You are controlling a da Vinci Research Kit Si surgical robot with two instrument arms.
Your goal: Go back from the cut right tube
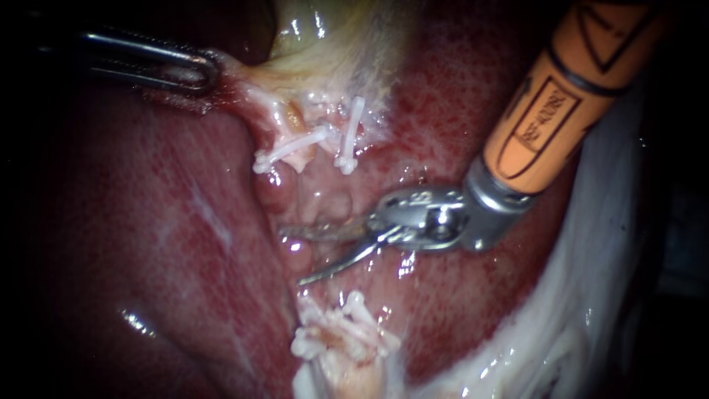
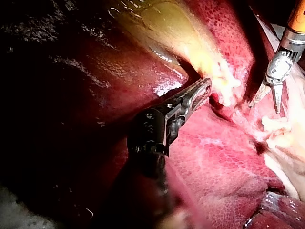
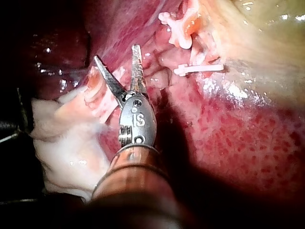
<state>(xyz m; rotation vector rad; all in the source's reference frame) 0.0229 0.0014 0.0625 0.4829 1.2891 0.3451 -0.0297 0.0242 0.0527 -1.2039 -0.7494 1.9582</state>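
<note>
Here, the liver [image 1: 148,244] fills most of the endoscope view, dark red and wet, with the yellowish gallbladder [image 1: 332,37] lying above it. A band of white fibrous material [image 1: 591,295] runs down the right side.

The right instrument [image 1: 293,257] comes in from the upper right on an orange shaft. Its two thin curved blades stand apart, with a clear gap between them and nothing gripped. The right wrist view [image 3: 116,52] shows the same spread. The left instrument [image 1: 199,70] comes in from the left. Its jaws are closed on the pale edge of the gallbladder, and the left wrist view [image 2: 200,93] shows them clamped on that tissue from both sides.

The cut tube lies in two parts, well apart. The upper stump [image 1: 295,125] hangs just below the gallbladder, and the lower stump [image 1: 340,362] sits at the bottom of the view. The open blades lie in the gap between the two, with the lower blade's tip near the lower stump. Whether it touches cannot be told.

White clips [image 1: 292,153] cross the upper stump, with one beside it, and a cluster of clips [image 1: 354,332] sits on the lower stump.
</note>
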